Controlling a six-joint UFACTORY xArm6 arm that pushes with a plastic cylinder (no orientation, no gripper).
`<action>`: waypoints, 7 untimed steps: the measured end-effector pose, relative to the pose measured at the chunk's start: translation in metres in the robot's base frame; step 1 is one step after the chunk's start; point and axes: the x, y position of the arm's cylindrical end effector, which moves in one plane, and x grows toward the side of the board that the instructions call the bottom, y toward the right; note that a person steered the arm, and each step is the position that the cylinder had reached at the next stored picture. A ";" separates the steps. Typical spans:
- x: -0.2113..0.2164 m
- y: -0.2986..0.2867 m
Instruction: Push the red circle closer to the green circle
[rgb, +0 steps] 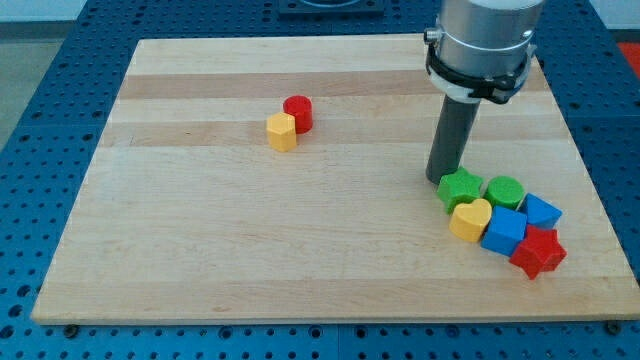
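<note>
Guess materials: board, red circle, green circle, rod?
Board: light wood with a smooth finish; grain and plank seams show. Red circle and green circle: probably painted wood or plastic, with flat, even colour and no grain visible; I cannot tell which. Rod: dark and matte, maybe plastic or rubber-coated metal. My tip sits at the view's upper left of the green star.

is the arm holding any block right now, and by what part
Nothing is held: the arm ends in a plain rod. My tip rests on the board just left of the green star, far from the red circle.
</note>
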 end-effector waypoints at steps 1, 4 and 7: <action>-0.027 -0.027; -0.156 -0.137; -0.117 -0.202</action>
